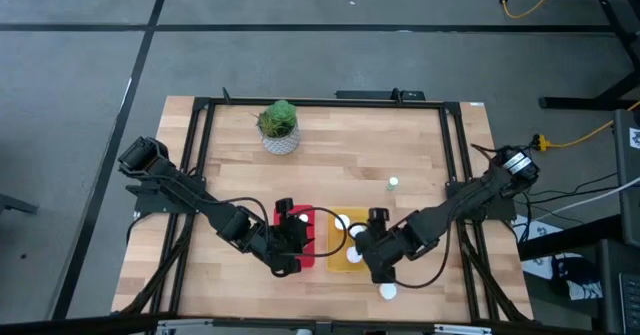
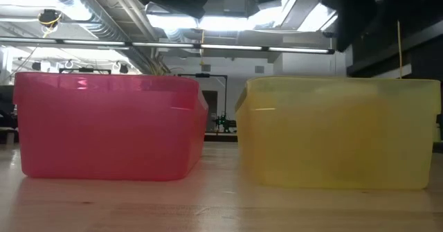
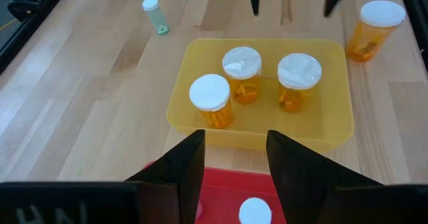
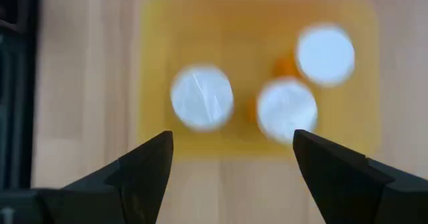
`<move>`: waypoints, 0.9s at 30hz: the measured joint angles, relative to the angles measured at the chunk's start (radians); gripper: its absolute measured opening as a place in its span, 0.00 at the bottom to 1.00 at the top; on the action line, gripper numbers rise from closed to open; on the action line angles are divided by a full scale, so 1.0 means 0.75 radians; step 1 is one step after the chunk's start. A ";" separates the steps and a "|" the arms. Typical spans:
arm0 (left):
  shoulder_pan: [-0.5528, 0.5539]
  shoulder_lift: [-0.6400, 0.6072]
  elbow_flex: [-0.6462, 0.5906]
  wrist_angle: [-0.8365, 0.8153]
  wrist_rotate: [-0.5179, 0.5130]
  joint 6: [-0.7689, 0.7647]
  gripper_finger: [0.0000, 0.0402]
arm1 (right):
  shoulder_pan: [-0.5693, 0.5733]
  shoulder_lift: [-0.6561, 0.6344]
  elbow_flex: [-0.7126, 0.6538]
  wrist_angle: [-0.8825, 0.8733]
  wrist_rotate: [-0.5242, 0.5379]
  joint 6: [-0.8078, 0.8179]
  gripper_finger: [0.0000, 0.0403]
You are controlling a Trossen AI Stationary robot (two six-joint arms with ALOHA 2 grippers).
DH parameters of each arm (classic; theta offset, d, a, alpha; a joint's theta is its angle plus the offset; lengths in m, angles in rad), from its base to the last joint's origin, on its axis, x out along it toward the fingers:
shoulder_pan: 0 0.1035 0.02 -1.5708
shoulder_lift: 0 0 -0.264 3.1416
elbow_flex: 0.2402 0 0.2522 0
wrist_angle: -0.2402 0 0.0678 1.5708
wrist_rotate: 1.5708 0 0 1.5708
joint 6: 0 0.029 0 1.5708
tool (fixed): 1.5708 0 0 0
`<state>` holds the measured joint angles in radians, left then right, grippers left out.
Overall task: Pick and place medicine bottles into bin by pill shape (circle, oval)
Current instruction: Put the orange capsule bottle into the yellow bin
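Three orange medicine bottles with white caps (image 3: 242, 73) stand upright in the yellow bin (image 3: 334, 127). Two white-capped bottles stand in the red bin (image 1: 308, 258). Another orange bottle (image 3: 373, 30) stands on the table by the yellow bin's near side and also shows in the high view (image 1: 388, 292). A small pale green bottle (image 3: 154, 15) stands farther back. My left gripper (image 3: 234, 158) is open and empty above the red bin. My right gripper (image 4: 231, 167) is open and empty above the yellow bin, over its three caps (image 4: 202, 97).
A potted green plant (image 1: 279, 125) stands at the far middle of the table. The red bin (image 2: 107, 125) and the yellow bin (image 2: 339, 131) sit side by side near the front edge. Black frame rails (image 1: 200, 145) run along the table's left, right and far sides.
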<state>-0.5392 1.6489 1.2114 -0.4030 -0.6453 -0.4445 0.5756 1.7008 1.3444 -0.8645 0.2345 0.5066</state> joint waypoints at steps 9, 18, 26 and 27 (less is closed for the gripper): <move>-0.005 0.000 0.000 0.000 0.002 0.000 0.38 | 0.176 0.000 0.013 -0.425 -0.105 0.651 0.77; -0.006 0.000 0.000 0.000 0.005 0.000 0.38 | 0.481 0.000 -0.057 -0.240 -0.100 0.961 0.77; -0.006 0.000 0.000 0.001 0.005 0.000 0.38 | 0.568 0.000 -0.344 0.225 -0.127 0.958 0.77; -0.006 0.000 0.000 0.001 0.005 0.000 0.38 | 0.566 0.000 -0.377 0.279 -0.106 0.955 0.77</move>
<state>-0.5438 1.6489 1.2114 -0.4023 -0.6418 -0.4442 1.0004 1.7006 1.0613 -0.6549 0.1548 1.2228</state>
